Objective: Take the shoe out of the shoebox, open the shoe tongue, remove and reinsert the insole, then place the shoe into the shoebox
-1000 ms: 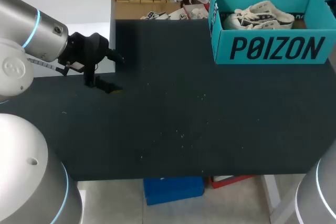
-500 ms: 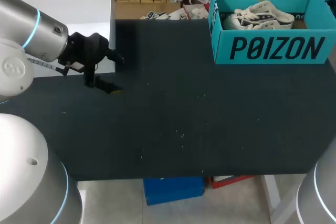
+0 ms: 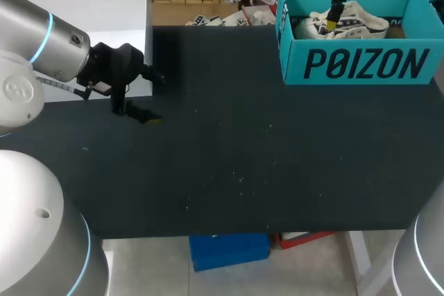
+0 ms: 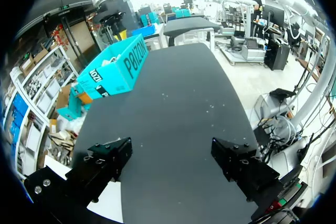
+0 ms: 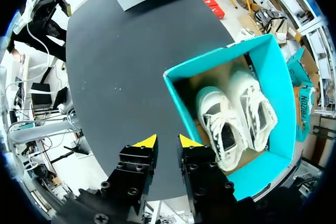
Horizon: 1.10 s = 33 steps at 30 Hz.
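A teal shoebox [image 3: 361, 64] stands open at the table's far right. Two white lace-up shoes [image 3: 355, 21] lie side by side in it. My right gripper [image 3: 331, 23] hangs over the box, just above the shoes. In the right wrist view its yellow tips [image 5: 167, 141] stand a narrow gap apart with nothing between them. They are near the box's wall [image 5: 177, 98] and beside the nearer shoe [image 5: 219, 125]. My left gripper [image 3: 152, 97] hangs well above the table's left side, wide open and empty. From its wrist view [image 4: 173, 156] the shoebox [image 4: 113, 72] is far ahead.
A white box [image 3: 90, 29] occupies the far left corner of the black table [image 3: 243, 150], right behind my left gripper. Bare black table surface stretches between the two arms.
My right gripper has come toward me and slightly left, from the box's far rim to just above the shoes. The left arm has not moved.
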Motion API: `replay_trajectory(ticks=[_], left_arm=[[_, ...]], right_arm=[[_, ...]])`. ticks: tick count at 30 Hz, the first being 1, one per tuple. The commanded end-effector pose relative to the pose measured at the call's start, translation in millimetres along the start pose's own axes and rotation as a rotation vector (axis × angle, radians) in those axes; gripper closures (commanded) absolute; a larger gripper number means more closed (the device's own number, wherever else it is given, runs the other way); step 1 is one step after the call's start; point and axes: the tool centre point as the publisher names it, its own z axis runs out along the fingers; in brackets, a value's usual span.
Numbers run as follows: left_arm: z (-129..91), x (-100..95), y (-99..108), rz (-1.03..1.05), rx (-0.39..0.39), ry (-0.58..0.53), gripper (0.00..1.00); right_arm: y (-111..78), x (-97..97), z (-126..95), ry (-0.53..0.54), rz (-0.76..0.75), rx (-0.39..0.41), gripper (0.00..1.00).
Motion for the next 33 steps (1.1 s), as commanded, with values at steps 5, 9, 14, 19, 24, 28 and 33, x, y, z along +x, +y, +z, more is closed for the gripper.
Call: replay_trajectory(ticks=[5, 9, 14, 19, 24, 28, 33], left_arm=[[0, 0.6, 0, 0.000, -0.004, -0.001, 0.00], [0, 0.6, 0, 0.000, -0.004, -0.001, 0.00], [0, 0.6, 0, 0.000, -0.004, -0.001, 0.00], [0, 0.6, 0, 0.000, -0.004, -0.001, 0.00], [0, 0.6, 0, 0.000, -0.004, -0.001, 0.00], [0, 0.6, 0, 0.000, -0.004, -0.001, 0.00], [0, 0.6, 0, 0.000, -0.004, -0.001, 0.00]], right_arm=[[3.5, 77.9, 25, -0.487, 0.040, -0.061, 0.55], [9.2, 91.2, 29, -0.477, 0.050, -0.064, 0.46], [14.0, 107.0, 38, -0.438, 0.046, -0.047, 0.35], [14.9, 119.1, 44, -0.394, 0.048, -0.032, 0.33], [13.9, 123.8, 46, -0.370, 0.045, -0.022, 0.18], [12.4, 125.3, 46, -0.301, 0.023, -0.026, 0.00], [13.8, 124.1, 46, -0.240, -0.007, -0.016, 0.00]])
